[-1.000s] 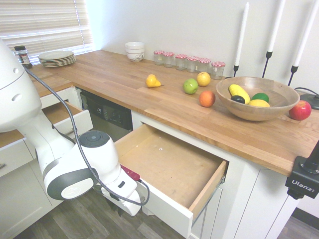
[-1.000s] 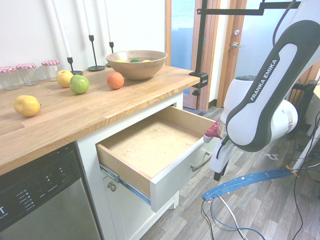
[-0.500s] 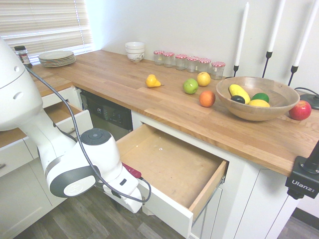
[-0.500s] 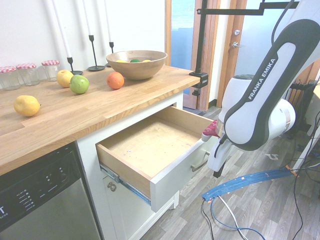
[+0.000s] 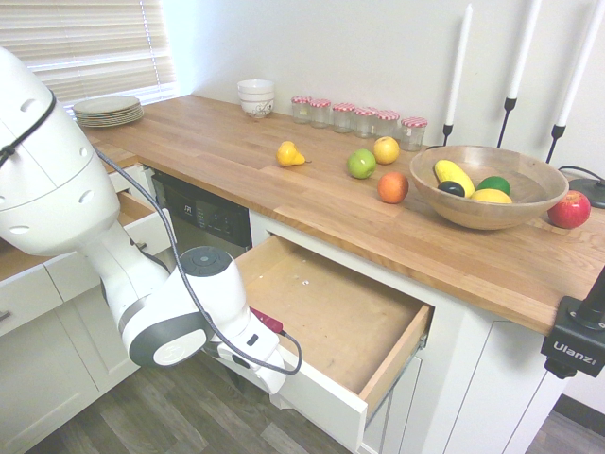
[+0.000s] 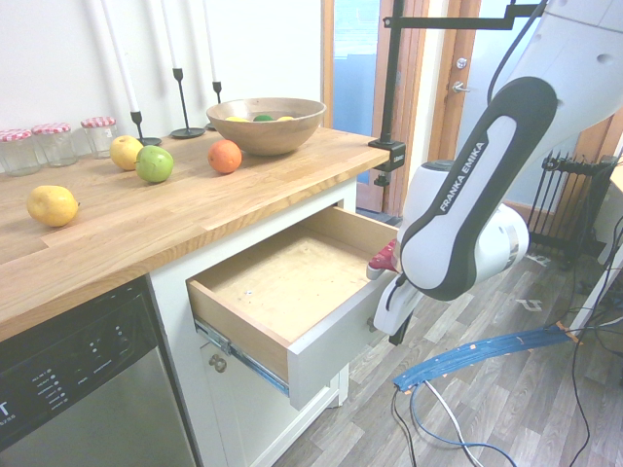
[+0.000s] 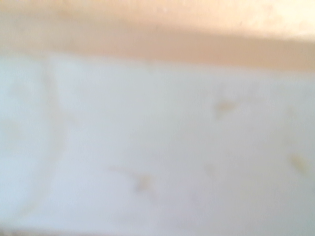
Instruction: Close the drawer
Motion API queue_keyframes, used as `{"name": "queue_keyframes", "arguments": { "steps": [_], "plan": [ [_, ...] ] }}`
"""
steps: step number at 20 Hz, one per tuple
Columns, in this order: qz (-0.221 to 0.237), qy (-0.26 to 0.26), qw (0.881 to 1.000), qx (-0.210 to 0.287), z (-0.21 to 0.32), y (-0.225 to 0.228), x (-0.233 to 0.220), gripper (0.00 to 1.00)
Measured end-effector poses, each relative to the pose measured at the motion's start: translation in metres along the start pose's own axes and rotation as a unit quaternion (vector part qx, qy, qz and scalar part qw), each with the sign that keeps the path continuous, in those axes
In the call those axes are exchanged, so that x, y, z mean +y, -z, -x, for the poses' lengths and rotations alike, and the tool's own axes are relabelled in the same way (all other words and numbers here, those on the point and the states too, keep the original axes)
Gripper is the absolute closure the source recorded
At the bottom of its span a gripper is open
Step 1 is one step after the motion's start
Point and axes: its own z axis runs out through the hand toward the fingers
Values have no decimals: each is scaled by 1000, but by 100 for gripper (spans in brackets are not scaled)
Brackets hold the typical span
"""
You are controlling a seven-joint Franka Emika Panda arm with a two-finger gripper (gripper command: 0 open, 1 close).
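Observation:
The drawer (image 5: pixel 331 317) stands pulled far out below the wooden counter, its plywood box bare inside and its white front (image 6: pixel 331 341) facing the floor side. My gripper (image 5: pixel 269 364) is low against that front, near its middle (image 6: pixel 382 292), and it is shut with nothing held. My gripper hides most of the bar handle in both exterior views. A blurred white panel, the drawer front (image 7: pixel 157 147), fills the wrist view from very close, with a strip of wood along one edge.
A narrower drawer (image 5: pixel 142 213) stands open to the left behind the arm. A dishwasher (image 5: pixel 203 222) sits between the two. Fruit, a wooden bowl (image 5: pixel 487 194), jars and plates are on the counter (image 5: pixel 236 142). A blue strip (image 6: pixel 477 350) lies on the floor.
The arm has swung in toward the cabinet, bringing the hand up against the drawer front. The drawer looks pushed in only slightly.

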Motion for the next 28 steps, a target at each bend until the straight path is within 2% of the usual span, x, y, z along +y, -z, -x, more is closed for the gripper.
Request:
{"name": "queue_keyframes", "arguments": {
  "steps": [7,15,28],
  "plan": [
    [-11,-5,1000,6,-38,-20,-26,100],
    [-19,-6,1000,15,-78,-22,-65,100],
    [-18,-17,999,27,-139,-1,-114,100]
  ]
}}
